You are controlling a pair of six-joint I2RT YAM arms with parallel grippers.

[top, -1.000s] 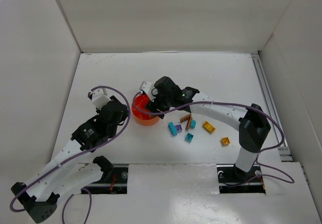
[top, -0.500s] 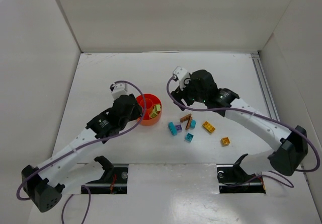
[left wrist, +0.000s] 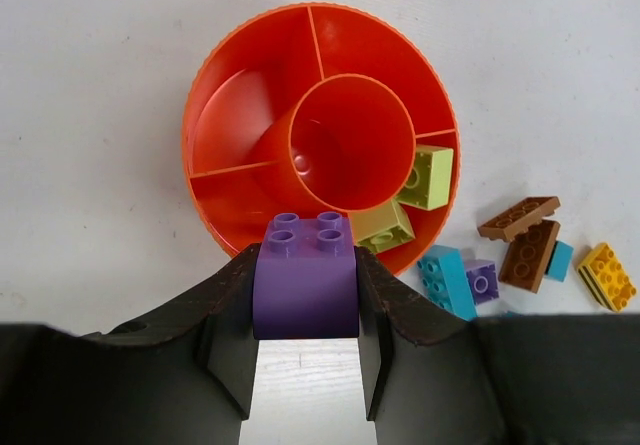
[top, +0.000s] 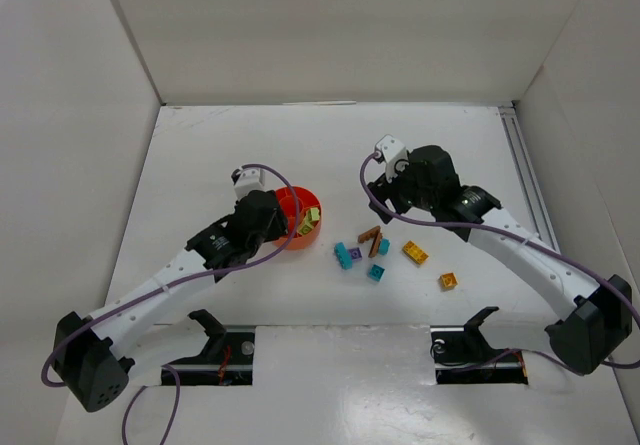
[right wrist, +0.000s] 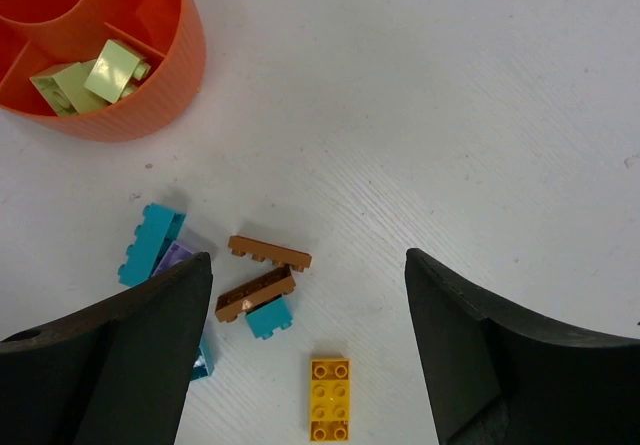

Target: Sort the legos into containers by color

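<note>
Left gripper (left wrist: pixel 305 265): your left wrist camera shows it clamped on a purple brick (left wrist: pixel 305 277), studs up, one finger on each side.
Purple brick position: it sits at the near rim of the orange dish (left wrist: pixel 205 85), overlapping the edge. You cannot tell from this view how high above the dish it is.
Overhead on the left: the left gripper (top: pixel 268 217) covers the dish's left part (top: pixel 312 227), and the held brick does not show there at all.
Dish contents: two pale yellow-green bricks (left wrist: pixel 428 177) lie in one wedge on the right. The hub and the other visible wedges hold nothing.
Right gripper (right wrist: pixel 308 265): your right wrist camera shows the fingers spread wide, gripping nothing, over the loose pile.
Loose pile: two brown plates (right wrist: pixel 268 252) touch each other, with a small teal brick (right wrist: pixel 268 317) against them. A longer teal brick (right wrist: pixel 150 243) is just beside a small purple one (right wrist: pixel 175 257), and an orange-yellow brick (right wrist: pixel 329 397) lies a little apart.
Only overhead: a second orange-yellow brick (top: pixel 448 281) lies apart on the table (top: pixel 450 145), right of the pile.
Cut off: the right wrist view crops the dish (right wrist: pixel 170 85) at its top-left corner, and its left finger hides part of a teal brick.
</note>
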